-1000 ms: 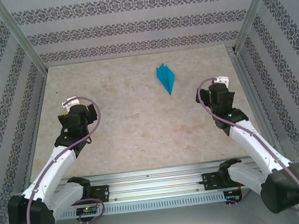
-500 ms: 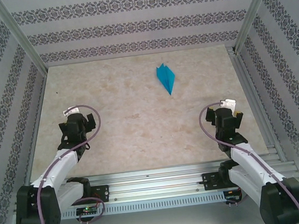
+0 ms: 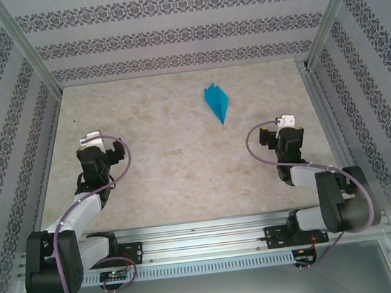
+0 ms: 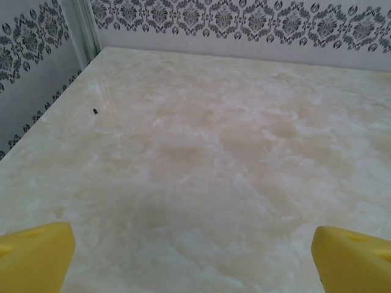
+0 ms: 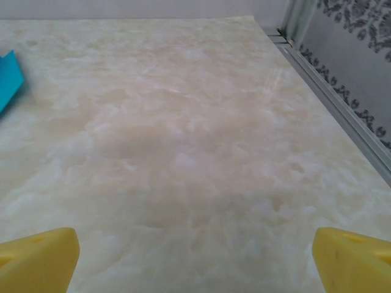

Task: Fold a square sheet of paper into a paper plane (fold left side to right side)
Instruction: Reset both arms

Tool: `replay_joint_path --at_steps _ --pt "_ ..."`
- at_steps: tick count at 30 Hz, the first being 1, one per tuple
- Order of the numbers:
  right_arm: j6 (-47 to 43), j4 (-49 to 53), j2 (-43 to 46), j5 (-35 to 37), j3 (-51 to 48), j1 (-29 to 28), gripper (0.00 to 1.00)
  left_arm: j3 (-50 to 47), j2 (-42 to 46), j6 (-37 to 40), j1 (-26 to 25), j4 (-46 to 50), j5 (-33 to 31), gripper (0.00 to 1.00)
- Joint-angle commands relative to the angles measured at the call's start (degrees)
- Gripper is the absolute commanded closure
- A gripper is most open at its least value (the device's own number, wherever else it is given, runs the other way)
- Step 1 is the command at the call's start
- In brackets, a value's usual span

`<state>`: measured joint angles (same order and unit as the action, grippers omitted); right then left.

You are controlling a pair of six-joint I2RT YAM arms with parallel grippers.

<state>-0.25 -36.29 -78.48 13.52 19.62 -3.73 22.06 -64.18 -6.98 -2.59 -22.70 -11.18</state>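
The paper plane [image 3: 216,101], a small cyan-blue pointed dart with layered creases, lies alone on the marble table top, right of centre toward the back, its tip pointing toward the near edge. One blue corner of the paper plane [image 5: 7,78] shows at the left edge of the right wrist view. A flat square sheet of paper is out of view. My left gripper [image 3: 97,143] [image 4: 195,262] is open over bare table at the near left, far from the plane. My right gripper [image 3: 285,124] [image 5: 195,262] is open too, at the near right, with nothing between its yellow fingertips [image 5: 36,256].
Patterned walls close off the back and both sides. A metal rail [image 5: 342,104] runs along the table's right edge. A small dark speck [image 4: 95,111] lies near the left wall. The arm bases sit on a rail [image 3: 206,243] at the near edge.
Both arms have folded back toward their bases, elbows drawn in and the grippers lowered nearer the table top. The paper plane has not moved. Both grippers stayed open.
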Motion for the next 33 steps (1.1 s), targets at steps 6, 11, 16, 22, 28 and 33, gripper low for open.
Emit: replay_joint_path --at_steps 6,11,16,22,28,33 --pt "2.09 -23.63 -10.55 -8.91 0.58 5.2 0.02 -2.34 -9.37 4.4 1.0 -18.5 6.65 0.0" --pt "3.12 -23.37 -9.9 -7.7 0.33 5.81 0.02 -3.35 -18.47 6.81 1.01 -27.84 10.74 0.0" --pt "2.9 -22.56 -9.48 -7.57 0.33 5.75 0.02 2.2 -25.07 8.67 0.1 -22.9 11.64 0.0" --pt "2.8 -22.51 -9.58 -7.57 0.33 5.58 0.02 1.67 -25.37 8.48 -0.22 -25.2 10.92 0.0" --pt "2.54 -22.2 -9.59 -7.73 0.33 5.59 0.02 1.64 -25.29 8.54 -0.22 -25.08 10.94 0.0" --pt "2.47 -21.93 -9.47 -6.85 0.33 5.29 0.02 1.71 -25.29 8.65 -0.22 -24.75 11.18 0.0"
